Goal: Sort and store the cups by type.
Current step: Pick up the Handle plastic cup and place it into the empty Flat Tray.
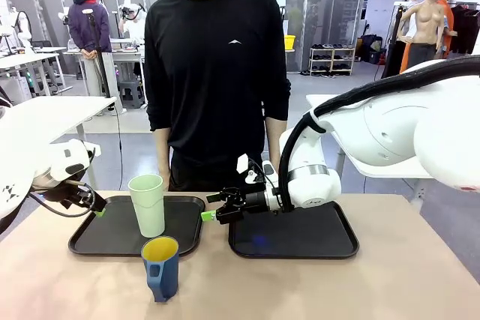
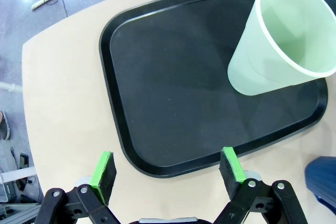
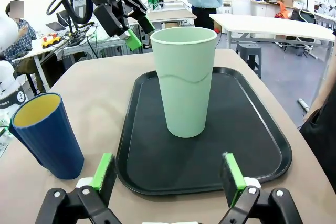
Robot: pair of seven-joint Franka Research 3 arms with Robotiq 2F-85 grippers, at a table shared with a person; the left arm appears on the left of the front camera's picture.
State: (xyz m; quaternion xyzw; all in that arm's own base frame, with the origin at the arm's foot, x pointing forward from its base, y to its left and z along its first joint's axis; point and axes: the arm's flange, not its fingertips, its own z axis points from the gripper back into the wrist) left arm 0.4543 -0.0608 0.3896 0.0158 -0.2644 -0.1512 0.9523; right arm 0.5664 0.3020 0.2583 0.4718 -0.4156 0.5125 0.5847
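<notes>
- The mint-green tumbler (image 3: pixel 185 85) is seen upright on the left tray (image 3: pixel 262 129), straight ahead of the right gripper (image 3: pixel 168 167), whose jaws are spread wide, nothing held.
- The left gripper (image 2: pixel 167 163), equally spread and empty, is held over the tray's edge, apart from the tumbler.
- The blue mug (image 1: pixel 160 269) is stood on the table (image 1: pixel 67 282) beside the tray.

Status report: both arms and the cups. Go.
Left end effector open, empty. Right end effector open, empty, facing green tumbler upright on left tray. Blue mug on table. Nothing in the way.

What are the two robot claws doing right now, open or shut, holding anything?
Left gripper: open, holding nothing.
Right gripper: open, holding nothing, facing the mint-green tumbler.
</notes>
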